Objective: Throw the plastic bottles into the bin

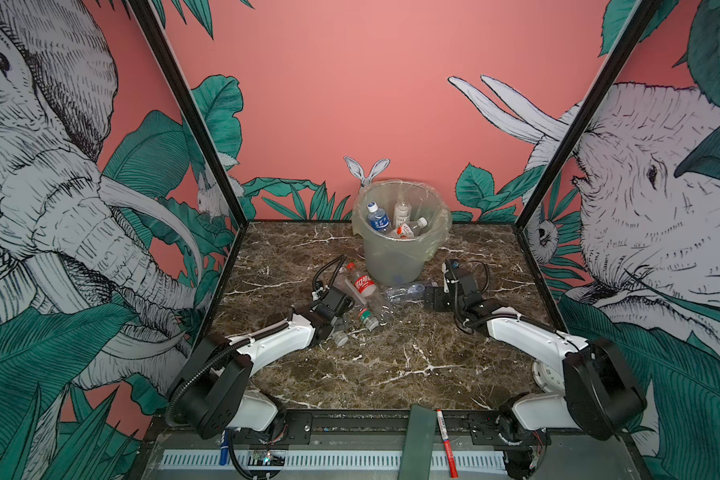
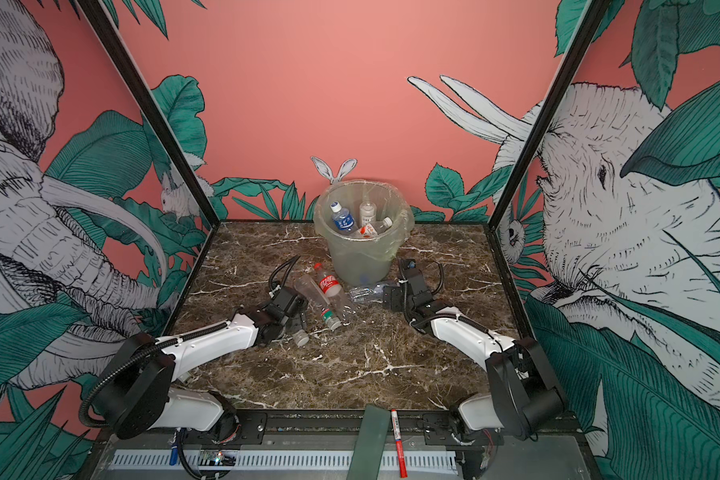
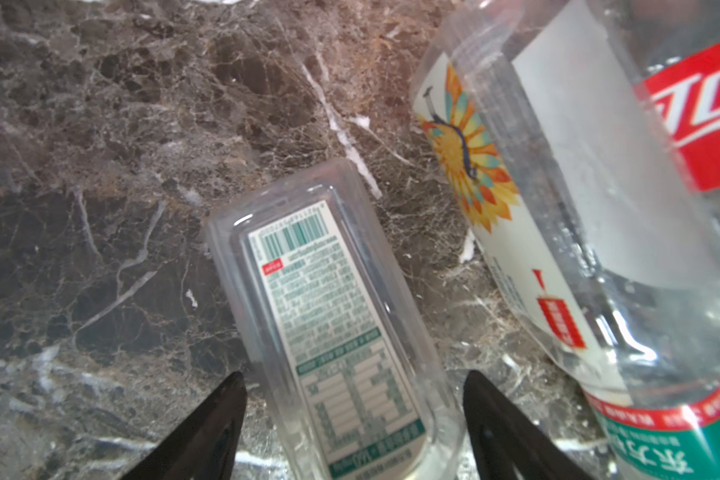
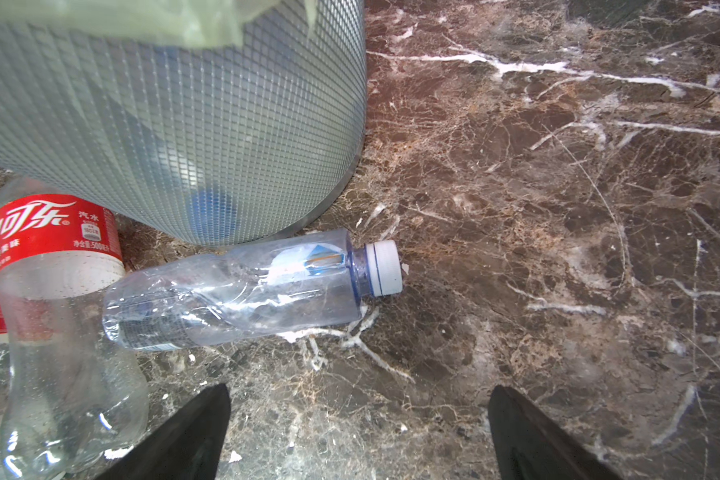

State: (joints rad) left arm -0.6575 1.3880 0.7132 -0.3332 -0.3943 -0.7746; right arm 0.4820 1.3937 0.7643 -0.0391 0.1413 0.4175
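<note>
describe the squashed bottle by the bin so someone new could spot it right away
Find the grey-green bin at the back of the marble table. At its foot, on the side of the right gripper, a clear bottle lies flat. Unlike the red-label bottle next to it, it is crumpled, with a white cap.
</note>
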